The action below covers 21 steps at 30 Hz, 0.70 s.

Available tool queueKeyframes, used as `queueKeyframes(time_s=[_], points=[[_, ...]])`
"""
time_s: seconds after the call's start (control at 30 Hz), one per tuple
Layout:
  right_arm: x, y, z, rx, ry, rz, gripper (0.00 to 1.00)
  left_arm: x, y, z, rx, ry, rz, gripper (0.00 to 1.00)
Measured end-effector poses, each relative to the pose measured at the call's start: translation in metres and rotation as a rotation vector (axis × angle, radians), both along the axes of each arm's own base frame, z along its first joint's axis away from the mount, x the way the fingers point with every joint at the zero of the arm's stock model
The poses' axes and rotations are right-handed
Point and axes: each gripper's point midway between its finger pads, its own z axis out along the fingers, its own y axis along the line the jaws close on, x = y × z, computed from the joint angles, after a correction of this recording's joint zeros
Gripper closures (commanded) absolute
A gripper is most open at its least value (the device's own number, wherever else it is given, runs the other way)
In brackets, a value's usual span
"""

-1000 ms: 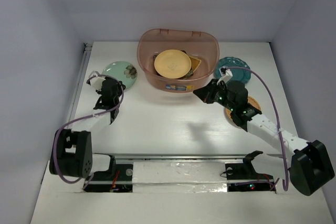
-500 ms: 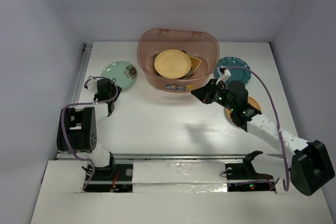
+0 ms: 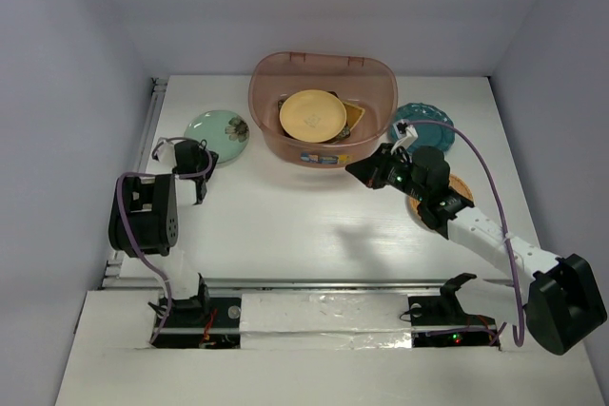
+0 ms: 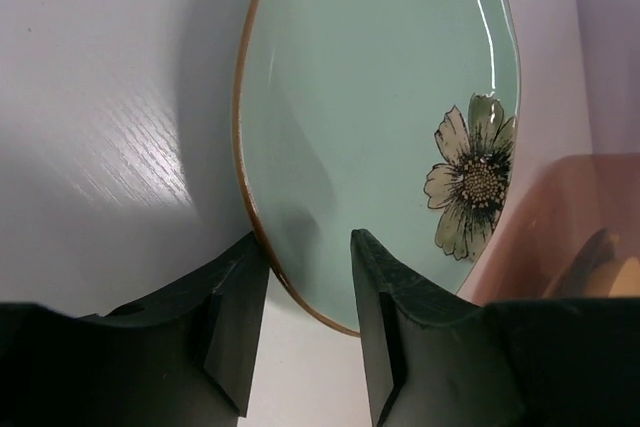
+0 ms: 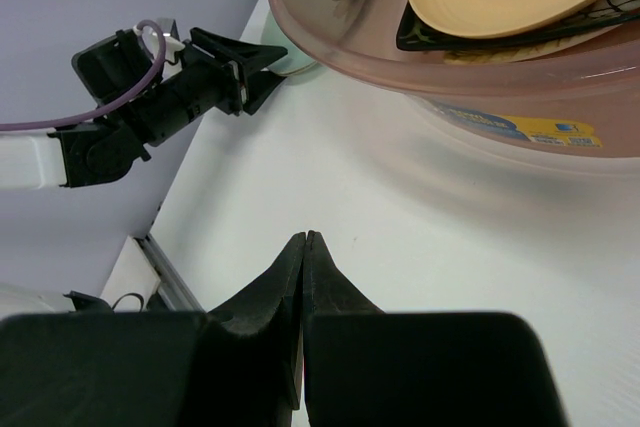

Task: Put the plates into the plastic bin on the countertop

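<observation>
We find the left gripper (image 3: 200, 159) at nine o'clock on the countertop (image 3: 304, 225), its jaws about half open and holding nothing, with the near rim of the mint green plate (image 4: 370, 117) passing between them. The plate lies flat at ten o'clock, just beside the plastic bin (image 3: 285, 57) at twelve. The right gripper (image 5: 303, 237) is closed on nothing and hovers well above the countertop in front of the bin. Our worry is the thin, sloping rim: a shallow bite could let the plate slip out or tip on the lift, or simply shove it into the bin's wall. The blue label (image 5: 520, 125) carries print too small to read, as is the faint mark on the yellow plate (image 3: 312, 113)
</observation>
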Motion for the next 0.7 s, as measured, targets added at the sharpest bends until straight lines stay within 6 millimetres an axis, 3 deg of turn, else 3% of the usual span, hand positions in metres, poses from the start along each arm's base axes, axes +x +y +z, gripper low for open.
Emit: queueKeyframes(time_s=[0.1,0.33,0.37,0.57,0.7], points=[[0.000,0.000,0.000,0.000,0.000,0.000,1.00,0.002,-0.001,-0.003,-0.006,0.006,-0.001,0.80],[0.000,0.000,0.000,-0.001,0.001,-0.001,1.00,0.008,0.001,-0.006,-0.025,0.007,0.010,0.92],[0.000,0.000,0.000,-0.001,0.001,-0.001,1.00,0.008,0.001,-0.005,-0.031,0.005,0.014,1.00],[0.000,0.000,0.000,-0.001,0.000,-0.002,1.00,0.010,0.002,-0.004,-0.046,-0.019,0.019,1.00],[0.001,-0.001,0.000,-0.002,-0.002,-0.008,1.00,-0.008,0.004,0.002,-0.033,-0.055,0.031,1.00]])
